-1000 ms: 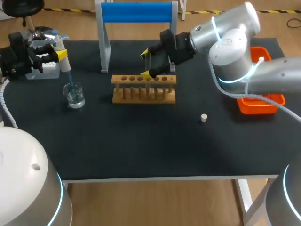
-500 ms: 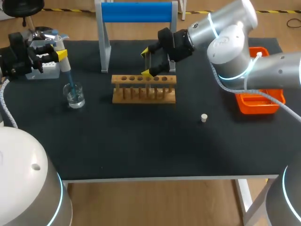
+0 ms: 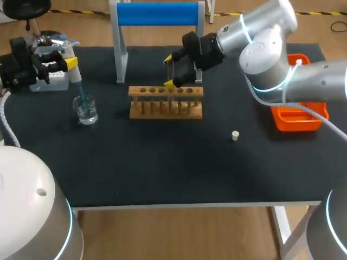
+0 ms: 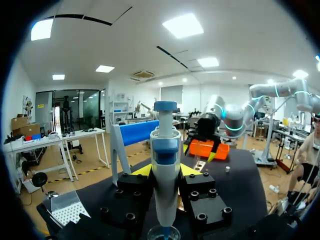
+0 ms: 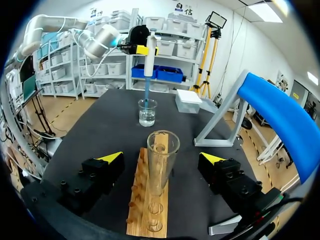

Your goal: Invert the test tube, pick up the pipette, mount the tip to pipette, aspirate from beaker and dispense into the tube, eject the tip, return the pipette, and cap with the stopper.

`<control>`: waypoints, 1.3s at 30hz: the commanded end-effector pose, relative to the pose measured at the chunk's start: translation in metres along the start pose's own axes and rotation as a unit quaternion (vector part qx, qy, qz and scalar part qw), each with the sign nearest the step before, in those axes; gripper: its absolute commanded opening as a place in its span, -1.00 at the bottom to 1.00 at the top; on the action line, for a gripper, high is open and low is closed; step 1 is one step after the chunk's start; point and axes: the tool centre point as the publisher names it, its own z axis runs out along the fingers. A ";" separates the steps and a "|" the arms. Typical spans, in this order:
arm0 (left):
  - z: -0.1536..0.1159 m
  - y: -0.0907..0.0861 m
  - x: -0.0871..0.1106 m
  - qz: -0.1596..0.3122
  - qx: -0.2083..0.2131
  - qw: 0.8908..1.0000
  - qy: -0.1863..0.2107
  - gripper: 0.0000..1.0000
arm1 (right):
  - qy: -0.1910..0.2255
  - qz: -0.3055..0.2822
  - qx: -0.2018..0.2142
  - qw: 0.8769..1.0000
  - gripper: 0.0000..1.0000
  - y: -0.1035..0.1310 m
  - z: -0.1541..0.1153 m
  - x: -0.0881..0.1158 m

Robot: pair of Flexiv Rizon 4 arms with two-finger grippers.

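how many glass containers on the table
2: a clear glass beaker near the left gripper, the blue pipette tip dipped in it, and a clear glass test tube upright in the wooden rack. None look hidden.

The right arm (image 3: pixel 265 59) hides part of the orange tray (image 3: pixel 295 122); the beaker (image 4: pixel 162 233) is cut off beneath the pipette (image 4: pixel 165 175).

Wooden rack (image 3: pixel 166 102), clear glass beaker (image 3: pixel 87 110), matt black tabletop (image 3: pixel 162 162)
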 end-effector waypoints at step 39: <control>-0.005 -0.022 0.002 0.014 -0.007 1.000 -0.010 -1.00 | 0.000 -0.002 0.003 1.000 1.00 0.000 -0.002 -0.001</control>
